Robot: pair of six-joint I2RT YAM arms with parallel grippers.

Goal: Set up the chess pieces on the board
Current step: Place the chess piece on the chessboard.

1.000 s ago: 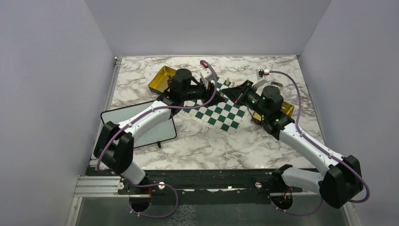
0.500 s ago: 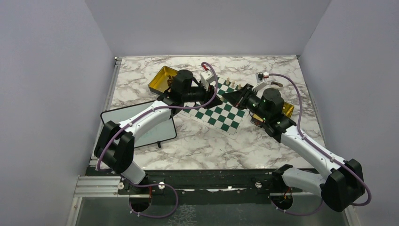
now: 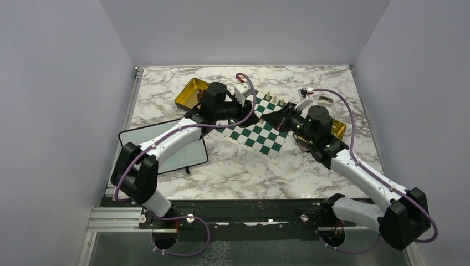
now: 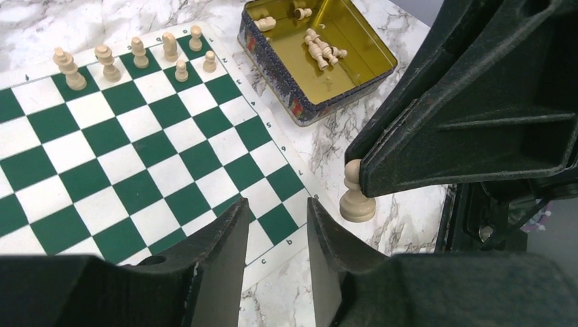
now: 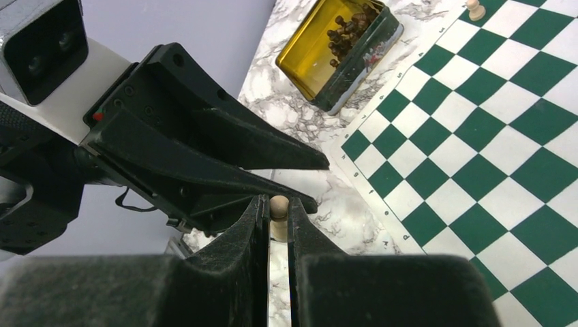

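A table topped in white marble pattern with grey veins fills the space. Plain pale lavender-grey walls close it in: the far wall, left wall and right wall. An aluminium rail lies along the near left edge. Light is soft and even

1. Board: flat green-and-white checked mat, askew, near the worktop's far edge.
2. Chess pieces: seven pale, upright along one board edge.
3. Pale pawn: upright in the air over the board, pinched in right hand.

Marble table: checkered board centre; left gold tin, right gold tin; whiteboard near-left.
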